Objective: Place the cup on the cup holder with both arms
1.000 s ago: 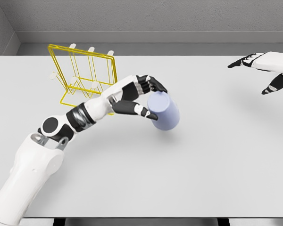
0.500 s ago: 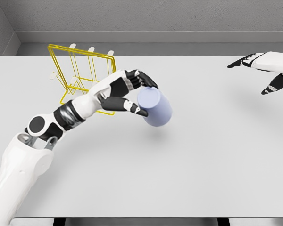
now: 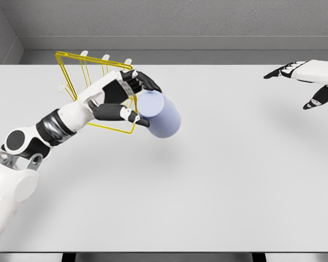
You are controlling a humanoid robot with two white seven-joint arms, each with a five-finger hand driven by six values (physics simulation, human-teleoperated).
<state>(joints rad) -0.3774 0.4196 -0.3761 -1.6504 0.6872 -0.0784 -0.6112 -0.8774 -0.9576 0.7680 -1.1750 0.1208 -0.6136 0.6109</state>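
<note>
Left robot hand [image 3: 123, 101] grips the cup [image 3: 159, 114] — tilted, airborne — beside the cup holder [image 3: 76, 68].

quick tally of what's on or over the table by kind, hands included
cup: 1
cup holder: 1
robot hands: 2 (left hand gripping the cup, right hand open)
total: 4

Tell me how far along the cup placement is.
Done: the left hand has grasped the lavender cup and holds it tilted above the table. In hand: carrying it, now right beside the yellow wire cup holder. Left: setting it on a peg. The right hand hovers open, far right.
</note>
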